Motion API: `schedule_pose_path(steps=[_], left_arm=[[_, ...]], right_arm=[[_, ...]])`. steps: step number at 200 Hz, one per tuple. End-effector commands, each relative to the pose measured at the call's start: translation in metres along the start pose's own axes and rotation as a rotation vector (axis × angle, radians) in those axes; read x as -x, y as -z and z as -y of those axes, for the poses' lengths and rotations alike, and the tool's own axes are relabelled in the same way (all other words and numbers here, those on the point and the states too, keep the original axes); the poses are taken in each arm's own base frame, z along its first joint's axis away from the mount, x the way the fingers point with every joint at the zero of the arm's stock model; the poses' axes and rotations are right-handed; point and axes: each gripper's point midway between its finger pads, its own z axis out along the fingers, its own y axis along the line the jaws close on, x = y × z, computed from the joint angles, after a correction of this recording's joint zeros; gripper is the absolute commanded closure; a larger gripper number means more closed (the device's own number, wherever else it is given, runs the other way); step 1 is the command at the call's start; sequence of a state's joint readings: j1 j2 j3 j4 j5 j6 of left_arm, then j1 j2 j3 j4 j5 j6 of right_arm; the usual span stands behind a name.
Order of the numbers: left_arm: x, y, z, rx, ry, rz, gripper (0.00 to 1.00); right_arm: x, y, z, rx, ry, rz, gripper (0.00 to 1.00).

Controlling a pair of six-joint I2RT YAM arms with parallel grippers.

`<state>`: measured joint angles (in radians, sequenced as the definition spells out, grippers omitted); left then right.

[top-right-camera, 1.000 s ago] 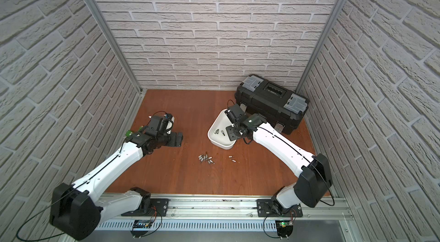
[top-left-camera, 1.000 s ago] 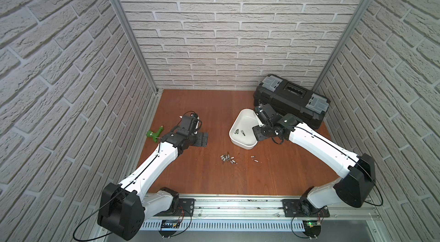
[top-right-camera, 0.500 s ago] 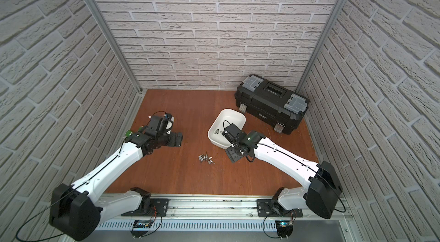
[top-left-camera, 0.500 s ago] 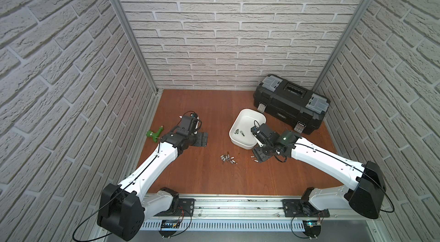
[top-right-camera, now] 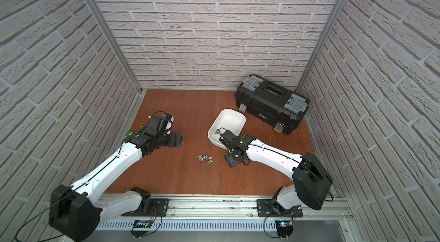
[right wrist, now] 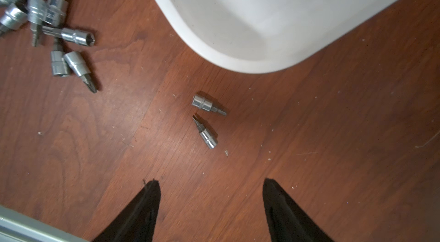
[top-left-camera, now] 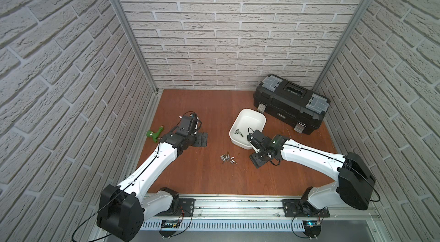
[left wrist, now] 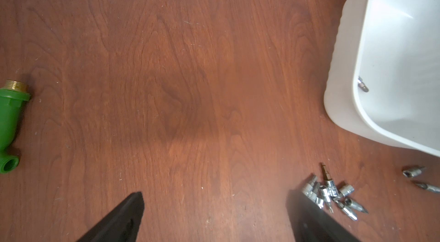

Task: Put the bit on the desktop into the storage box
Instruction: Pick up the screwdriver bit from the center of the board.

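the two loose bits (right wrist: 206, 119) that lie just beyond the right gripper (right wrist: 209, 181) show only in the two wrist views; in both top views the arm's own wrist covers that spot. they rest on the desktop (top-left-camera: 214, 110), close together but apart, just outside the rounded corner of the storage box (top-left-camera: 253, 120), which the wrist views cut off. the gripper's jaws stand spread with nothing between them, above bare wood.

a pile of bits (top-left-camera: 228, 158) sits at 7 o'clock of the box, its far side cut off in the right wrist view. in the left wrist view one finger of the left gripper (left wrist: 214, 192) hides the pile's edge; those jaws are wide apart and hold nothing. a few bits in the box (top-left-camera: 238, 131) lie near its 8 o'clock wall. the green fitting (top-left-camera: 154, 133), at the desktop's 9 o'clock edge, is cut by the frame in the left wrist view and mostly hidden behind the left arm in a top view.

the desktop is reddish-brown wood grain, speckled with pale crumbs and fine scratches. an aluminium rail (top-left-camera: 238, 201) runs along 6 o'clock, and white brick-pattern walls (top-left-camera: 226, 26) close the other three sides. a black toolbox (top-left-camera: 290, 107) with grey lid compartments stands at 2 o'clock.

a small pale label on the toolbox front and markings on the sockets are too small or blurred to read.
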<state>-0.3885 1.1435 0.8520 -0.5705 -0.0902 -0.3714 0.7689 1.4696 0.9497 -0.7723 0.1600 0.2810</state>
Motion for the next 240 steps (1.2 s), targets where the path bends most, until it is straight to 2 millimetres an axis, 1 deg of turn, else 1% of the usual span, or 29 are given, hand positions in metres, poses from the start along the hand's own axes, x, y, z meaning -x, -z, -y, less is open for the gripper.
schedule_pose_path(steps=[1, 44, 95, 138, 202, 240], left_arm=[[0.009, 0.006, 0.001, 0.003, 0.008, 0.03, 0.02], [0.01, 0.004, 0.001, 0.007, 0.006, 0.023, 0.02], [0.01, 0.002, 0.001, 0.008, 0.005, 0.015, 0.02], [0.011, 0.0, 0.001, 0.013, 0.001, 0.009, 0.02], [0.013, -0.001, 0.002, 0.013, 0.0, 0.01, 0.02], [0.014, -0.003, 0.002, 0.013, -0.002, 0.005, 0.01]], right_arm=[[0.004, -0.011, -0.005, 0.014, -0.004, 0.012, 0.3], [0.001, -0.029, -0.011, 0.022, 0.003, -0.024, 0.37], [-0.001, -0.044, -0.008, 0.03, -0.018, -0.058, 0.46], [0.0, -0.051, -0.007, 0.033, -0.018, -0.079, 0.51], [-0.003, -0.055, -0.006, 0.021, -0.021, -0.108, 0.61], [-0.006, -0.057, -0.005, 0.01, -0.016, -0.131, 0.71]])
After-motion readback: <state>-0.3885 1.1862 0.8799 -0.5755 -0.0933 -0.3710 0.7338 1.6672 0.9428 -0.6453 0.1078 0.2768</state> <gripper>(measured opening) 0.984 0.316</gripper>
